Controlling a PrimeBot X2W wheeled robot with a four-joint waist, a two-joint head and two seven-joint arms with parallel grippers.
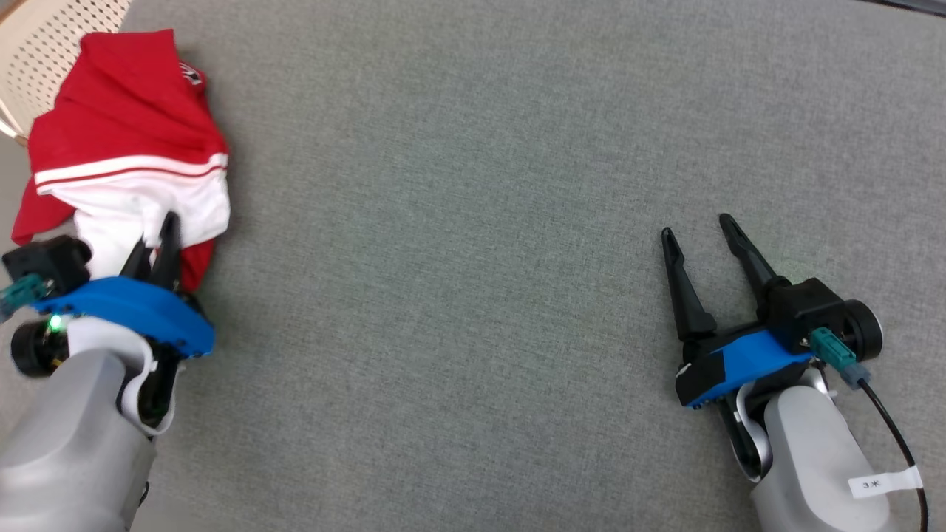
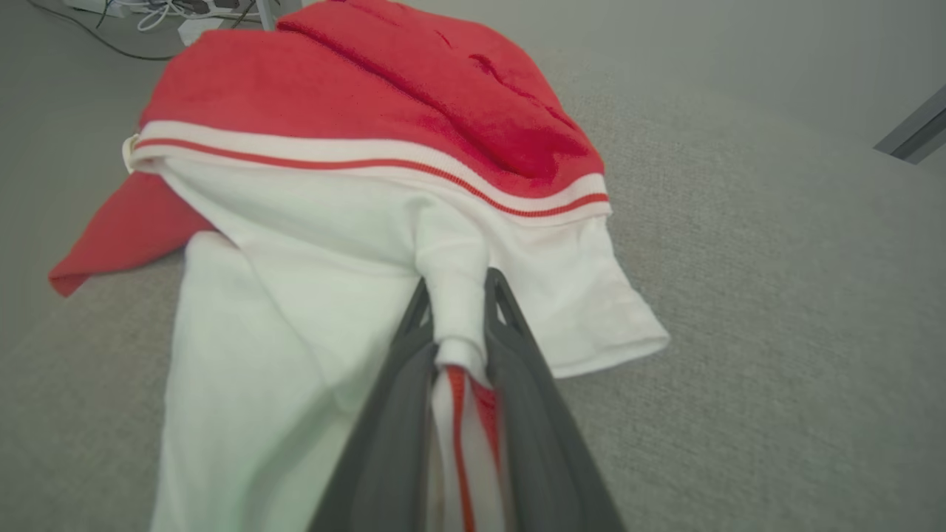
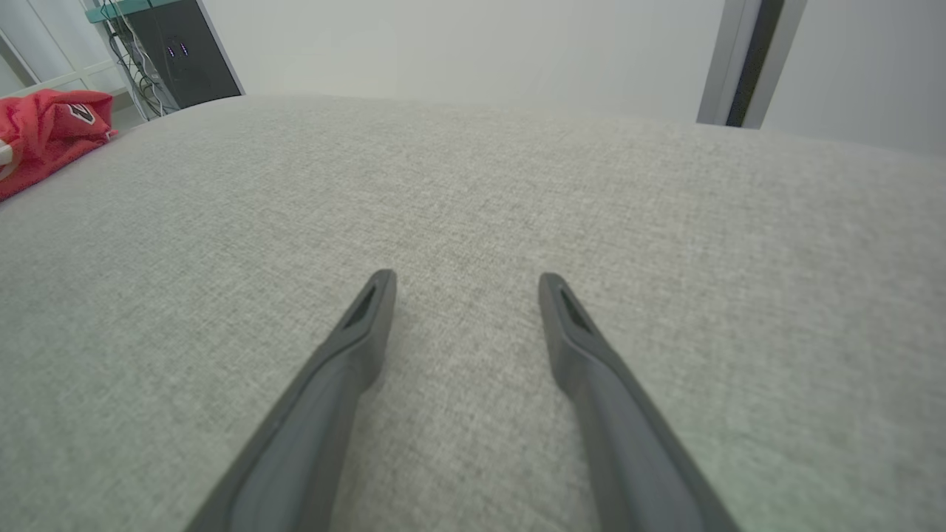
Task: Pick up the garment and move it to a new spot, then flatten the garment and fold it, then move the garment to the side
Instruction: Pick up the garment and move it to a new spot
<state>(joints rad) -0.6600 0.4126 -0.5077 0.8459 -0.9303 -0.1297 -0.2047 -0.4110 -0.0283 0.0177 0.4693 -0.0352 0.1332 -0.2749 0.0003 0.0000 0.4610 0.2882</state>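
The garment (image 1: 126, 125), a red shirt with a white panel and red-and-white stripes, lies crumpled at the far left of the grey cloth surface (image 1: 473, 185). My left gripper (image 1: 157, 233) reaches into its near white edge. In the left wrist view the left gripper (image 2: 458, 282) is shut on a bunched fold of the garment (image 2: 369, 96), white cloth pinched between the two fingers. My right gripper (image 1: 696, 226) stands open over bare surface at the right, far from the shirt. The right wrist view shows the right gripper (image 3: 467, 278) holding nothing and the garment (image 3: 44, 125) at the left edge.
A pale perforated plastic piece (image 1: 44, 44) sits beyond the table's far left corner. Cables (image 2: 162, 11) lie on the floor behind the garment. A dark cabinet (image 3: 185, 52) and a metal post (image 3: 746, 59) stand past the far edge.
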